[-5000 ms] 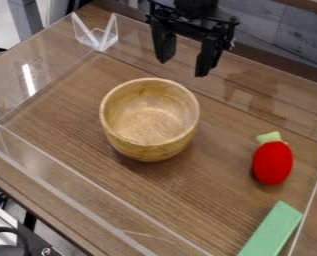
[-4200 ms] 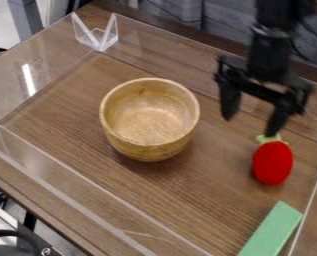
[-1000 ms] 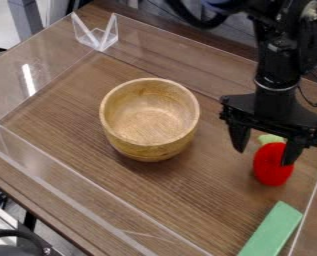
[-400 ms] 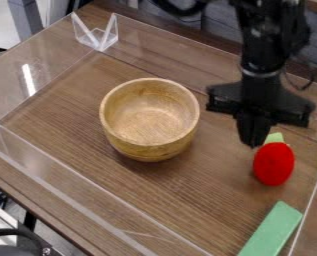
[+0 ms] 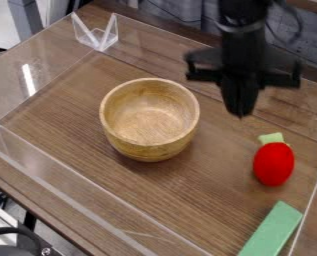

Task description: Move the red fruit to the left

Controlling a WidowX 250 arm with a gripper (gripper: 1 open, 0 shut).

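Things on the brown wood bench [image 5: 81,190]: 1 round wooden bowl [image 5: 149,118], 1 matte red fruit [image 5: 273,163] w/ a light green top, 1 flat green block [image 5: 273,232]. Gripper [image 5: 240,103] hangs above the bench, jaws together, holding nothing. Fruit lies right of the bowl, well apart.

The light is bright and even, and it seems to come from above. The clear plastic walls [image 5: 41,85] around the table [image 5: 147,200] catch white shine along their edges, most at the far left corner. The wooden bowl [image 5: 150,118] has a soft shadow inside it and a faint one beside it. The red fruit [image 5: 273,163] looks matte. The dark hand [image 5: 240,92] looks smeared and blurry. The whole picture is small and a bit grainy.
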